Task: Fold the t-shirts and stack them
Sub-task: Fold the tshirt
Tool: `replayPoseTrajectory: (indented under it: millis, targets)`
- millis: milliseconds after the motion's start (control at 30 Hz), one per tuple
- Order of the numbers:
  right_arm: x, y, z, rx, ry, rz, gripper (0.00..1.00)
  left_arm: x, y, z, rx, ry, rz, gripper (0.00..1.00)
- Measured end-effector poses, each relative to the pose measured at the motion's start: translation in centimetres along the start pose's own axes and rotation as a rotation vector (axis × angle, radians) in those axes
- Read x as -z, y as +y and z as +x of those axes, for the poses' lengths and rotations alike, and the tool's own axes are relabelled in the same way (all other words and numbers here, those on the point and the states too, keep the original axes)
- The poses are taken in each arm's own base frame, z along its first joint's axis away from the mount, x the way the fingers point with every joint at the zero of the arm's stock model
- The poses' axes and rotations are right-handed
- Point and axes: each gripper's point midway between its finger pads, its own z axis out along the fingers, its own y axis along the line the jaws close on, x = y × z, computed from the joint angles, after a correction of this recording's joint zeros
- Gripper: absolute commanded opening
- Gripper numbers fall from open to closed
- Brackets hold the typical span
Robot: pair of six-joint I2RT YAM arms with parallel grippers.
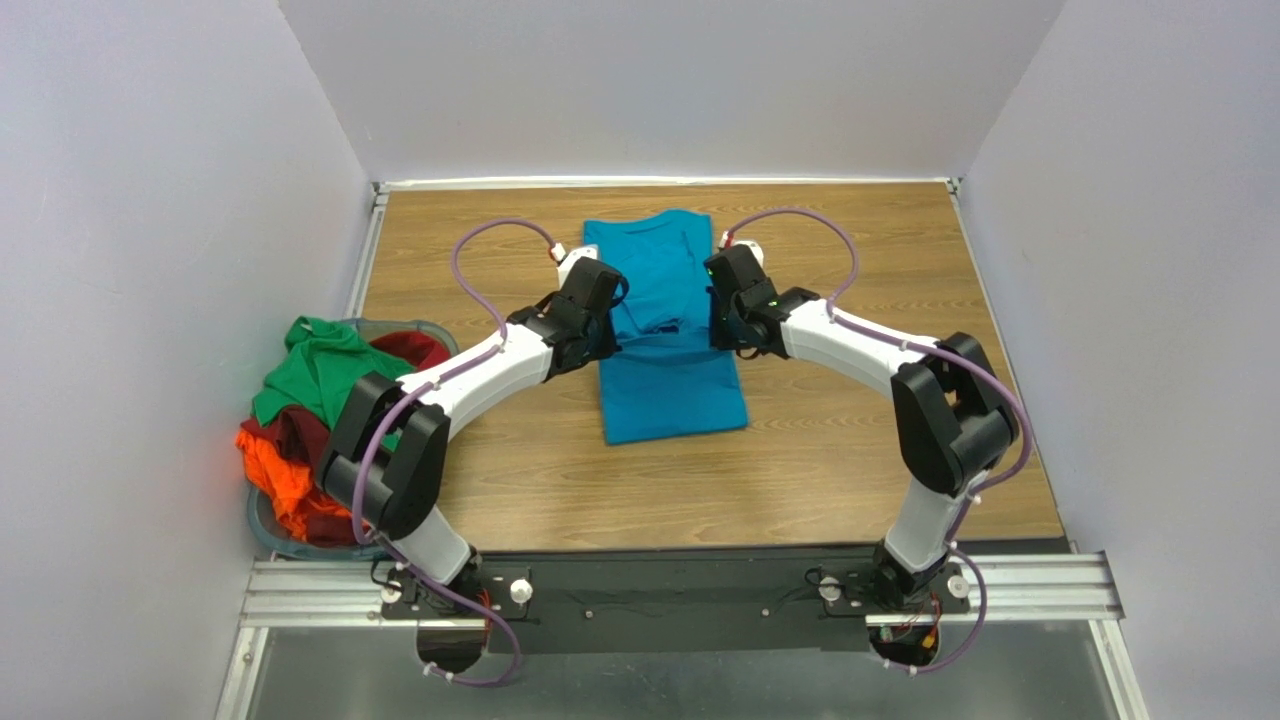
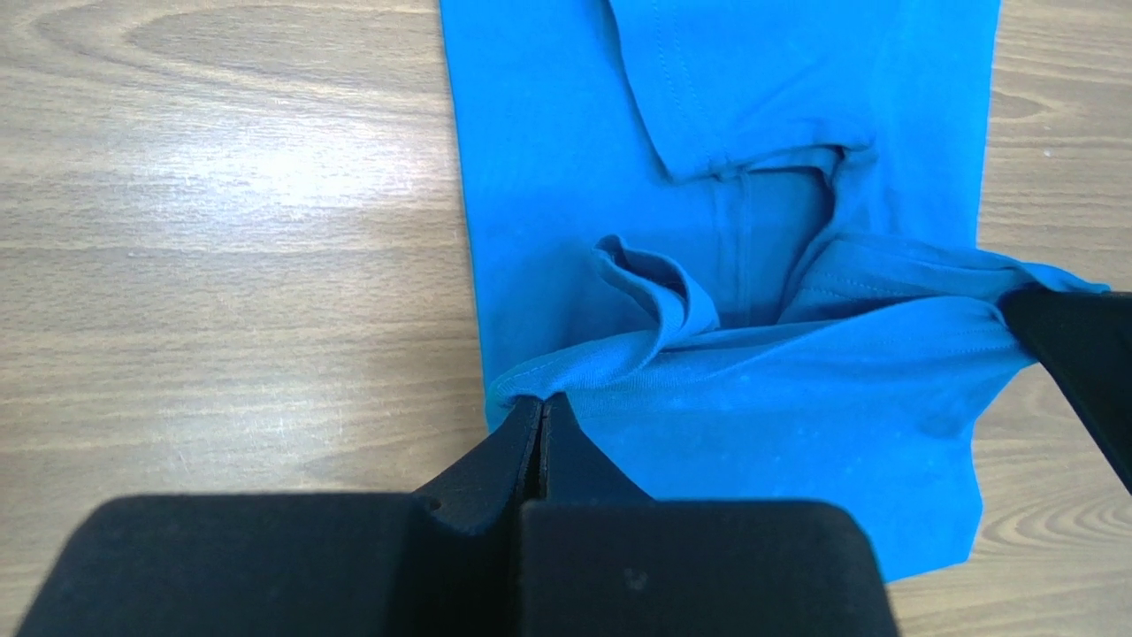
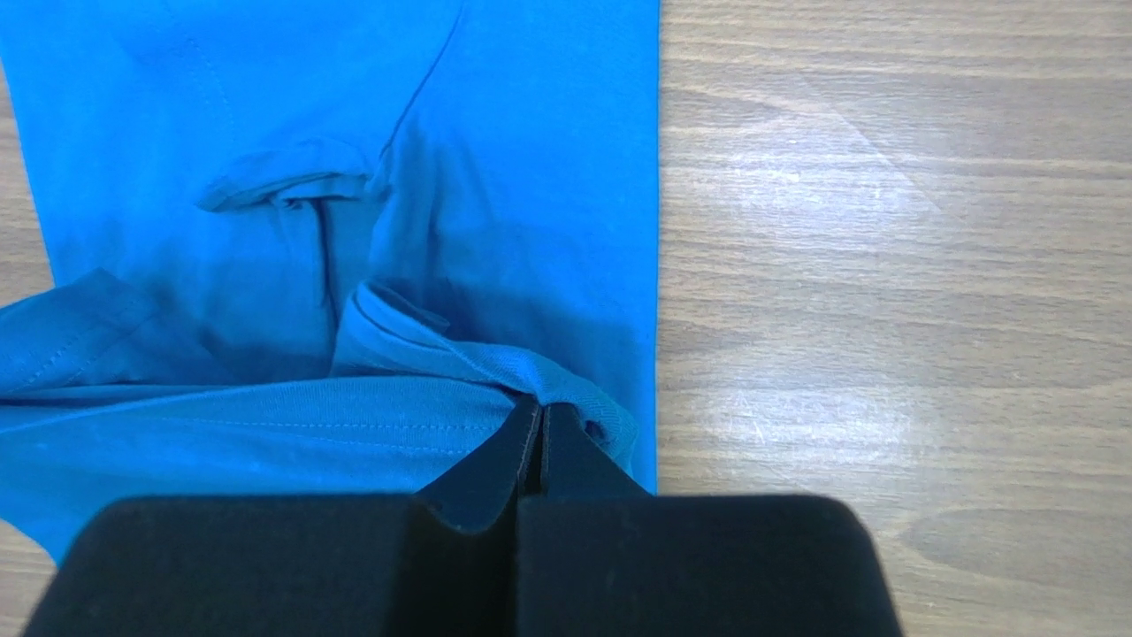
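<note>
Both the left claw (image 2: 538, 409) and the right claw (image 3: 542, 414) are clamped on opposite side edges of the teal-blue t-shirt (image 1: 669, 338), which lies as a narrow strip in the middle of the tabletop (image 1: 857, 435). Each bite looks thin, so cloth could slip free; if one arm leads, I'd expect the fold to skew or tucked sleeves to spill.

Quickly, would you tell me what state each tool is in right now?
left tool: closed, pinching an edge of the teal-blue t-shirt.
right tool: closed on the same shirt's other edge.
</note>
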Motion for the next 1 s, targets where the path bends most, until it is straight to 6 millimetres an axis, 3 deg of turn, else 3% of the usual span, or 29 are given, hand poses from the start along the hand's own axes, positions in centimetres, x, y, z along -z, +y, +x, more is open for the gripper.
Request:
replayPoseTrajectory:
  millis: [167, 233, 300, 333, 400, 433, 533, 633, 767, 1000]
  targets:
    - [-1.0, 0.0, 0.2, 0.004, 0.016, -0.007, 0.08, -1.0, 0.5, 0.1, -0.004, 0.009, -0.015, 0.0]
    - [-1.3, 0.1, 0.1, 0.003, 0.018, -0.01, 0.19, -1.5, 0.5, 0.1, -0.007, 0.014, -0.023, 0.02]
    - [-1.7, 0.1, 0.1, 0.007, 0.023, -0.011, 0.3, -1.9, 0.5, 0.0, -0.008, 0.017, -0.027, 0.18]
    - [-1.9, 0.1, 0.1, 0.01, 0.026, -0.012, 0.47, -2.0, 0.5, -0.1, -0.008, 0.017, -0.028, 0.42]
    - [-2.0, 0.1, 0.2, 0.019, 0.033, -0.019, 0.77, -2.2, 0.5, -0.3, -0.015, 0.015, -0.028, 0.59]
    - [-2.1, 0.2, 0.2, 0.024, 0.034, -0.023, 1.0, -2.2, 0.4, -0.4, -0.018, 0.014, -0.026, 0.71]
    - [-2.0, 0.3, 0.0, 0.025, 0.031, -0.034, 1.0, -2.2, 0.2, -0.7, -0.019, 0.006, -0.014, 0.85]
    - [-1.3, 0.3, 0.1, 0.031, 0.027, -0.047, 1.0, -1.8, 0.0, -0.7, -0.018, 0.004, 0.002, 0.9]
    - [1.4, -0.5, 0.7, 0.025, 0.009, -0.066, 1.0, -0.4, 0.0, -0.2, -0.007, -0.001, 0.043, 0.96]
    - [6.9, -2.9, 3.4, -0.027, -0.031, -0.088, 1.0, 3.7, 1.1, 3.0, 0.03, 0.013, 0.124, 0.98]
